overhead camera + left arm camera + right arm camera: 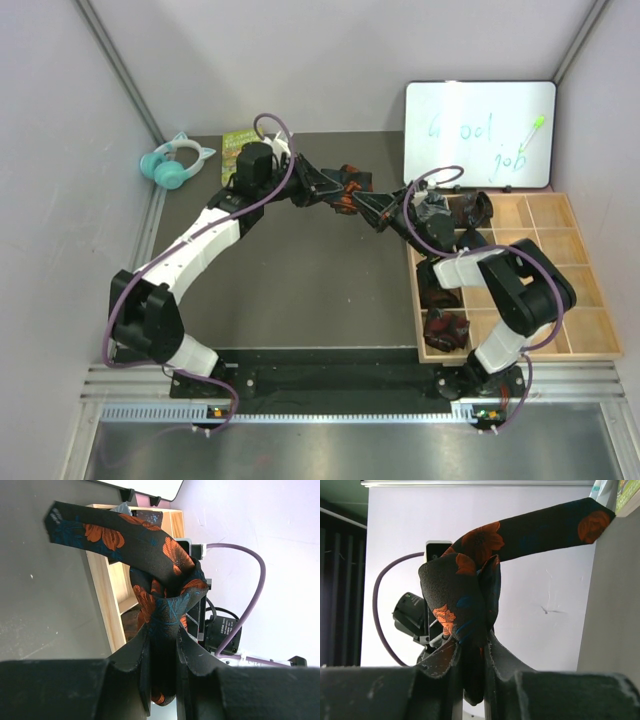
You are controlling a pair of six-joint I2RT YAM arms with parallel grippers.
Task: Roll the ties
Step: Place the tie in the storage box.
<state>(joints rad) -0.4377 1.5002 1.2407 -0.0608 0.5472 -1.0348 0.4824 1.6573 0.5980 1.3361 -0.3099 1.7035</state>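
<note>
1. The dark table [300, 290] carries everything in view. Both arms are bolted at its near edge.
2. A wooden compartment tray [590, 345] lies on the right side of the table. A whiteboard [480, 135] with green handwriting stands upright just behind it.
3. The left arm [200, 240] reaches from the near left corner towards the far middle of the table. The right arm [520, 300] bends over the tray and reaches to the same spot.
4. The floral tie [348, 185], black with orange-red flowers, is held off the table between the two grippers, just beside the tray's far-left corner.
5. In the wrist views the floral tie [150, 545] is bunched into a loose loop at the fingers, with one flat end sticking out free. The same loop and free end show from the other side [455, 590].
6. The left gripper [162, 635] is clamped on the bunched fabric, which fills the gap between its fingers.
7. The right gripper [472, 645] is likewise closed on the fabric from the opposite side.
8. Rolled ties [447, 328] sit in the left-hand compartments of the tray, one to a compartment.
9. Teal cat-ear headphones [175, 163] lie at the far left corner. A green booklet [238, 150] lies just beside them.
</note>
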